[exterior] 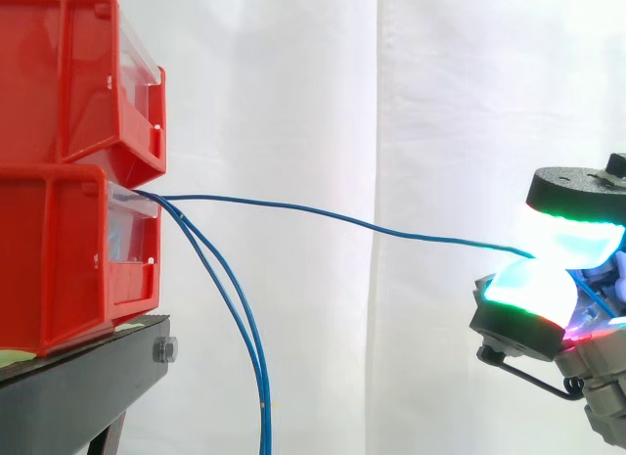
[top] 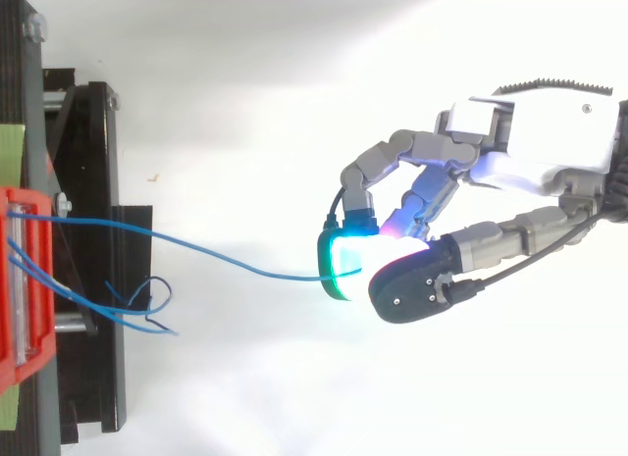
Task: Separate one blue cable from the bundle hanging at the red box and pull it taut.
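Well apart from the red box [exterior: 59,259], the hand [top: 520,152] pinched one blue cable [exterior: 323,216].
It ran almost level from the hand to the box, sagging slightly.

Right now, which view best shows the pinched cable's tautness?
Side view: the cable runs in a shallow sag from the lower red bin to the hand pinching it. The top view shows its course but not its sag.

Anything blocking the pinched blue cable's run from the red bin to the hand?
Nothing visible. The blue cable runs free from the lower red bin to the hand; the other cables hang below, clear of it.
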